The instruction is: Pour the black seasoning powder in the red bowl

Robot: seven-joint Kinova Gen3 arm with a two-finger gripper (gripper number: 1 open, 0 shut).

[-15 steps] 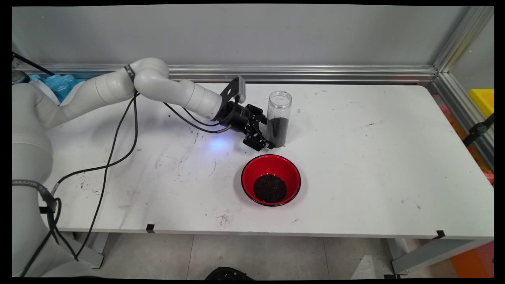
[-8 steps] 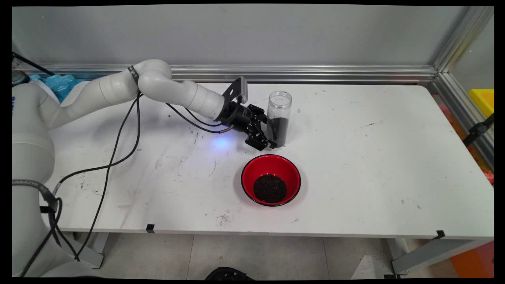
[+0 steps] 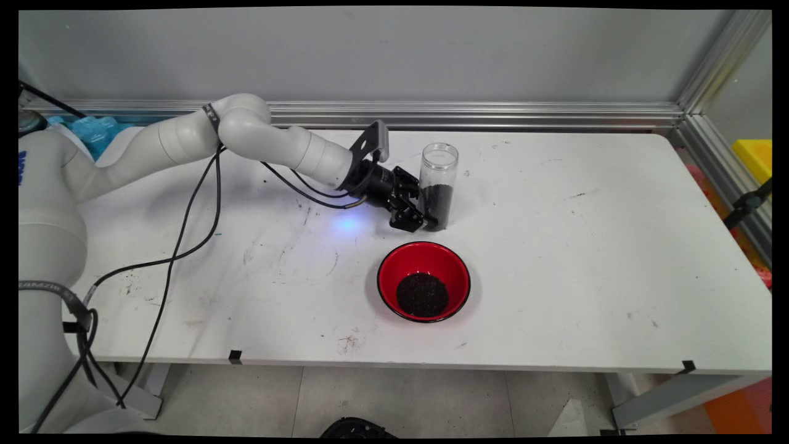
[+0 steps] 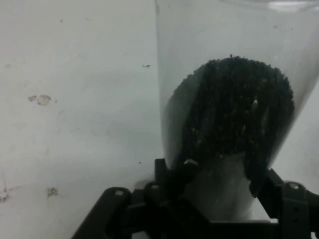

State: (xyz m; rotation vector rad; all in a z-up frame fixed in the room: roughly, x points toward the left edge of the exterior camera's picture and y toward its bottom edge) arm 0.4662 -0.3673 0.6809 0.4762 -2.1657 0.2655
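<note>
A clear plastic jar (image 3: 439,176), about half full of dark granules, stands upright on the white table (image 3: 555,246). My gripper (image 3: 433,213) reaches in from the left, low and slanting down, and is shut on the jar's lower part. In the hand view the jar (image 4: 229,99) fills the right half. One black finger (image 4: 164,172) presses its left side and the other its right, low down, with the gripper (image 4: 217,177) centred on the jar's base. A red bowl (image 3: 400,265) holding a heap of the same dark granules (image 3: 421,295) sits just in front of the jar.
Black cables (image 3: 179,240) hang from the arm over the table's left part. An aluminium rail (image 3: 493,114) runs along the wall behind the table. Scuffs and stray specks mark the table top.
The gripper has slid a little to the right, further around the jar's base, and its fingers have closed on it. The jar has shifted very slightly to the right.
</note>
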